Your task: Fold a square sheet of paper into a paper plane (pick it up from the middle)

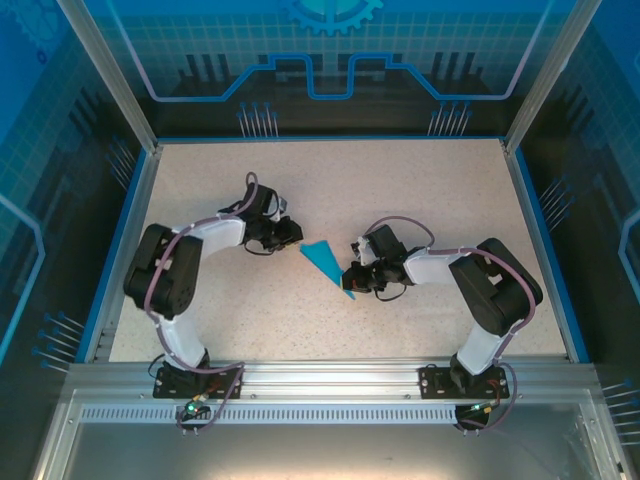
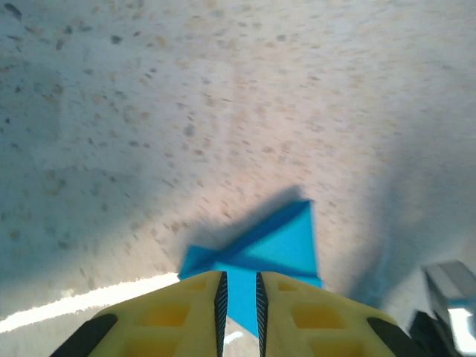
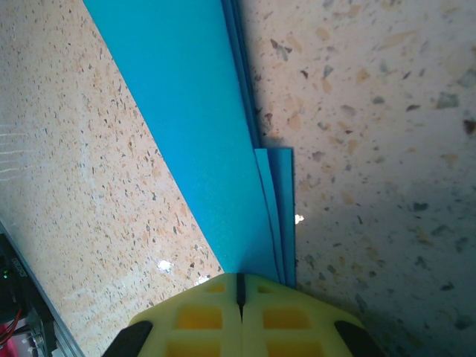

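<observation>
Your table is speckled beige with a blue rim; one folded teal paper plane lies near its middle.

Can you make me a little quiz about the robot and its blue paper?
1. True or false: the paper plane is red.
2. Pick one. The fingers of the right hand are: A) spread wide apart, B) pressed together with the paper at their tips, C) holding a pencil.
3. Fill in the blank: the plane's pointed end is closest to the ____ hand.

Key: 1 false, it is teal-blue. 2 B. 3 right.
</observation>
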`<state>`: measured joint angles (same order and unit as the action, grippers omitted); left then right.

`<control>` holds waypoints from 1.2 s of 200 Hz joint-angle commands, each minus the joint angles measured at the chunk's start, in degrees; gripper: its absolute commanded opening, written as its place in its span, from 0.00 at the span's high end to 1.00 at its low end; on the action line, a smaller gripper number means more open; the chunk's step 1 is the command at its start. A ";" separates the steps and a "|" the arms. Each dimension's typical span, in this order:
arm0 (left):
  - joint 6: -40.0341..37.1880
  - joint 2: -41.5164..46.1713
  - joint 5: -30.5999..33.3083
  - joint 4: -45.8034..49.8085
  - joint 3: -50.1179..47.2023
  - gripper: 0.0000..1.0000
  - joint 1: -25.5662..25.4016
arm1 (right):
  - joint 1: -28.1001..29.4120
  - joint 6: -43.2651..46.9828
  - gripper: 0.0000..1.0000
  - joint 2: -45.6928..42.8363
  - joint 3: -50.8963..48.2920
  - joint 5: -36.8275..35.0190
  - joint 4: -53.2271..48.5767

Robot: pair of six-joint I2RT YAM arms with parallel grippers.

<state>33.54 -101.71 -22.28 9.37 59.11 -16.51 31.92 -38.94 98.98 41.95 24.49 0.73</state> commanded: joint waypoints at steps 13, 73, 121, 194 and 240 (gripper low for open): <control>4.19 7.42 -0.82 -3.26 -5.41 0.80 -3.86 | 0.23 0.59 1.00 4.79 -3.55 -6.29 -10.39; 10.68 3.78 0.48 -8.67 -7.67 0.84 -16.69 | 0.25 0.31 1.00 4.91 -3.80 -6.44 -10.36; 14.05 -1.43 0.86 -11.84 -9.31 0.87 -20.25 | 0.26 0.27 1.00 4.95 -3.80 -6.47 -10.31; 13.57 -4.46 3.66 -12.59 -8.15 0.88 -20.44 | 0.34 0.75 1.00 5.64 -3.91 -6.69 -10.96; 13.48 -1.96 3.12 -14.73 -8.48 0.90 -20.48 | 0.54 0.71 1.00 5.98 -3.90 -6.91 -11.02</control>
<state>46.65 -104.62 -21.67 -2.11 50.37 -36.56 31.92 -38.94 99.37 41.95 24.56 0.75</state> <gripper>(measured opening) 0.105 0.023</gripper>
